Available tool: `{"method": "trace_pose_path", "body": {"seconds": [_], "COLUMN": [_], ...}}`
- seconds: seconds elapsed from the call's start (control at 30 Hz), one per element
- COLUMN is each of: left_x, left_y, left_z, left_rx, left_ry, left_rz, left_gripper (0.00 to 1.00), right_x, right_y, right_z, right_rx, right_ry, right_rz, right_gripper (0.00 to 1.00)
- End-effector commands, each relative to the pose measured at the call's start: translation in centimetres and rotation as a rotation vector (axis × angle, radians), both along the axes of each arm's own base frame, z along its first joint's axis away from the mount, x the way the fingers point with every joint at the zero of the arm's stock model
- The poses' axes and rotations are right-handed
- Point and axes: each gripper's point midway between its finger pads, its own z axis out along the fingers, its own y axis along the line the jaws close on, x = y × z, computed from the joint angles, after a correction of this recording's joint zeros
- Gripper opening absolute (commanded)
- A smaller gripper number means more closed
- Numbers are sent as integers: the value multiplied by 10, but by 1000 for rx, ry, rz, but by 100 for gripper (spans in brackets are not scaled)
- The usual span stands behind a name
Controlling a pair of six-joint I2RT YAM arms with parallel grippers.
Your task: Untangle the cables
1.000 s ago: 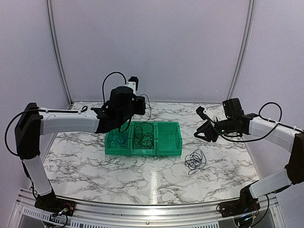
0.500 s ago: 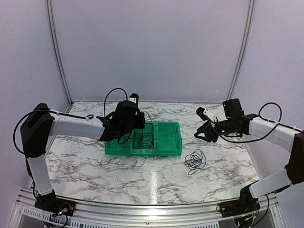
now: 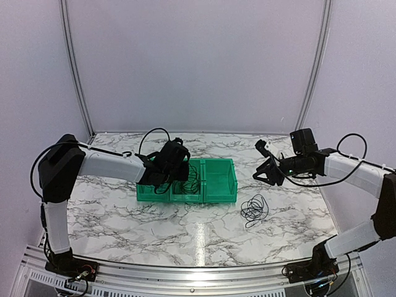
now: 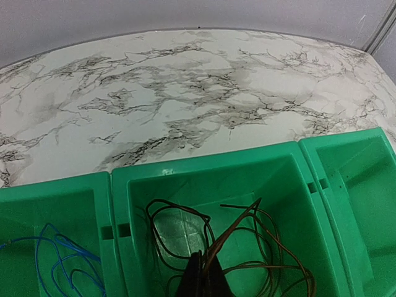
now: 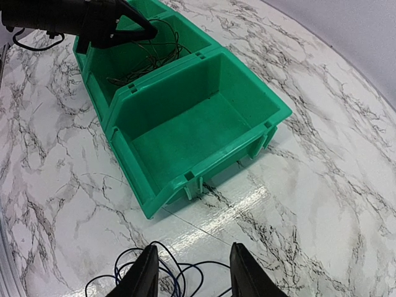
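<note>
Top: left gripper (image 3: 179, 172) clenched on black cable (image 3: 194, 177) in middle bin (image 3: 185, 197); loose coil (image 3: 253, 209) on table (image 3: 124, 216), 5 o'clock of that bin; right gripper (image 3: 265, 162) released.
Left wrist: blue cable (image 4: 55, 263) in left bin (image 4: 93, 185), 9 o'clock.
Right wrist: fingers (image 5: 143, 275) apart above loose coil.

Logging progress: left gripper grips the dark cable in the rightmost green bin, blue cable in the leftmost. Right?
No. The left gripper grips the dark cable in the middle green bin, not the rightmost; the left wrist view shows it. Rest stands.
</note>
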Motion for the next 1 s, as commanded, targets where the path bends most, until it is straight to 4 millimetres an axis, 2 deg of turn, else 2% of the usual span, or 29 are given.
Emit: {"method": "trace_pose_path", "body": {"seconds": [0.0,0.3,0.5,0.77,0.87,0.97], "left_x": [3,-2,-6,-17,-21,-24], "left_y": [4,-6,-8,1,8,14], "left_z": [-2,-26,-9,29,34,36], "left_rx": [48,74,55,-4,-5,-2], "left_ry": [27,111,115,82,80,83], "left_rz": [24,-21,-46,-48,-35,-24], "left_gripper": [0,0,1,32,37,38], "right_x": [-1,-2,-2,-3,-2,-2], "right_y": [0,0,1,3,2,2], "right_z": [1,0,-1,-2,-2,-1], "right_rx": [8,5,6,12,12,10], "right_ry": [0,5,9,22,21,17], "right_rz": [17,22,25,34,34,31], "right_gripper": [40,40,40,40,40,40]}}
